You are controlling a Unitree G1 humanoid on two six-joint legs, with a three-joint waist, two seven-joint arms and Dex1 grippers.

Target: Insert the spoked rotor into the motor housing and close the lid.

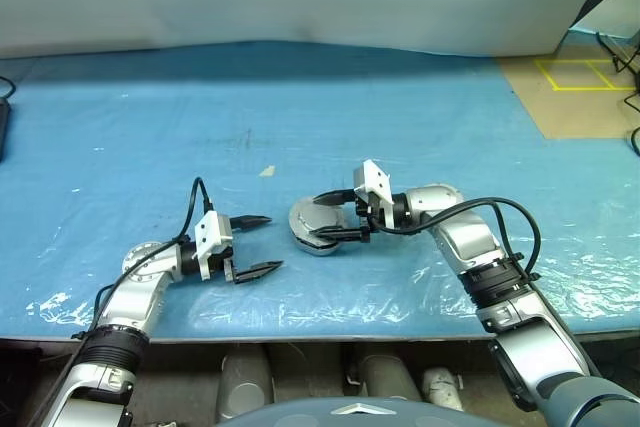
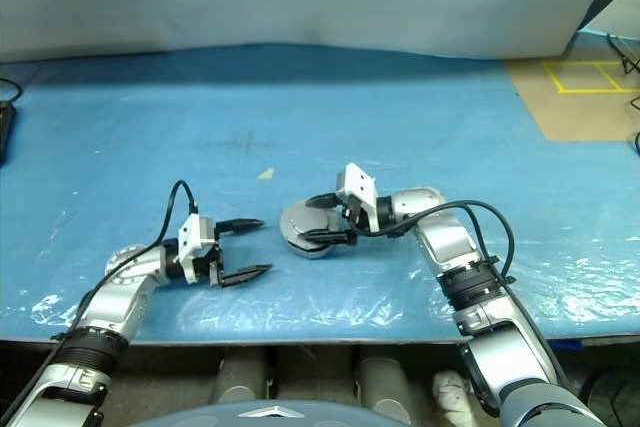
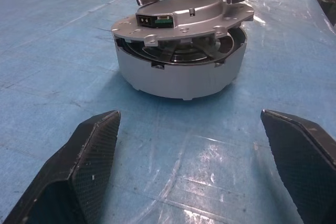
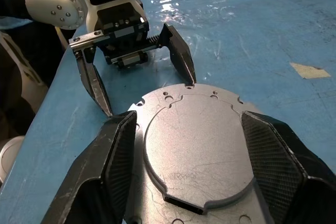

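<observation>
Blue plastic sheeting, glossy and wrinkled, is covering the counter [image 1: 420,107] we are working over, with a pale wall behind it. Between our two hands, the motor housing [image 3: 181,74] is sitting on the sheeting: a thick round puck with a smooth silver wall. The lid [image 3: 184,17], a flat grey metal disc with small screw holes around its edge and a raised round centre, is lying on top of it, but tilted and shifted, so a gap is showing on one side. Through that gap we are seeing dark curved parts inside the housing; we judge the spoked rotor is already in there, though we cannot tell for certain.

Our right hand [image 1: 342,215] is reaching over the lid with its black textured fingers [image 4: 113,153] spread to either side of the disc's rim; whether they are touching it, we cannot tell. Our left hand [image 1: 257,244] is resting just beside the housing, pointing at it, its two fingers spread wide with nothing between them.

In our judgement the insertion is done and the closing is partly done: the lid is still needing to be squared and seated flat.
</observation>
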